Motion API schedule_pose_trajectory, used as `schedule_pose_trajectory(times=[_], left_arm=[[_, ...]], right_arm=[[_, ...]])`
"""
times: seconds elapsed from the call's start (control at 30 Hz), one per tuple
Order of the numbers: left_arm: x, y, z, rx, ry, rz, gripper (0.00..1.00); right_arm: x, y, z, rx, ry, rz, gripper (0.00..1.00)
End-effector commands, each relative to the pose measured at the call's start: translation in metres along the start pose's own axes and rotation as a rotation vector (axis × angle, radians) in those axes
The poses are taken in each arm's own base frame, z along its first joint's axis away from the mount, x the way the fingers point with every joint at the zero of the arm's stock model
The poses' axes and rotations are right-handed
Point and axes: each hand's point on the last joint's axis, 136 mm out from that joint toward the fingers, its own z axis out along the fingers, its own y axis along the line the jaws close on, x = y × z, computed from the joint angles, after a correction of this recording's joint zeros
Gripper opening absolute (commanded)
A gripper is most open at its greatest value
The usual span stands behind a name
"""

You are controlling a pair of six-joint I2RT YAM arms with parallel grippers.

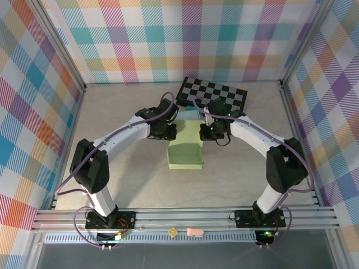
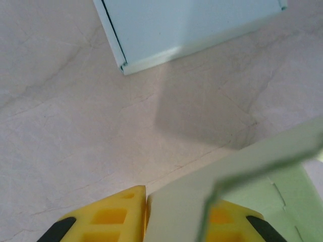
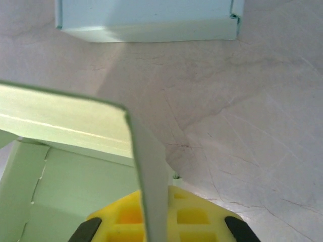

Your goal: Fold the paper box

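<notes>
Pinching a flap of the pale green paper box (image 1: 185, 156), right fingers; left fingers (image 2: 108, 217) still closing on another.

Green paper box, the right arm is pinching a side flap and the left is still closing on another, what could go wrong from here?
The left jaws are still closing, and the right jaws pinch only a thin flap of the green paper box, so uneven pulling could tear it or crease it in the wrong place. Nothing pins the box down, so it may slide or lift. The light blue box lies just beyond the wrists and could get bumped.
</notes>
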Motion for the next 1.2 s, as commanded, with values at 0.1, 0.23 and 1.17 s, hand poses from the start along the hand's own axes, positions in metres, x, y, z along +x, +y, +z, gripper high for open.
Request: schedule_pose_trajectory(times=[0.1, 0.23, 1.17], left_arm=[[-0.027, -0.010, 0.000, 0.013, -0.110, -0.032, 0.19], [-0.042, -0.005, 0.000, 0.031, -0.201, -0.057, 0.16], [-0.049, -0.018, -0.002, 0.269, -0.621, -0.066, 0.06]], right_arm=[[-0.024, 0.013, -0.021, 0.051, -0.189, 0.039, 0.00], [-0.040, 0.008, -0.029, 0.090, -0.298, 0.053, 0.00], [-0.018, 0.009, -0.012, -0.009, -0.548, -0.097, 0.01]])
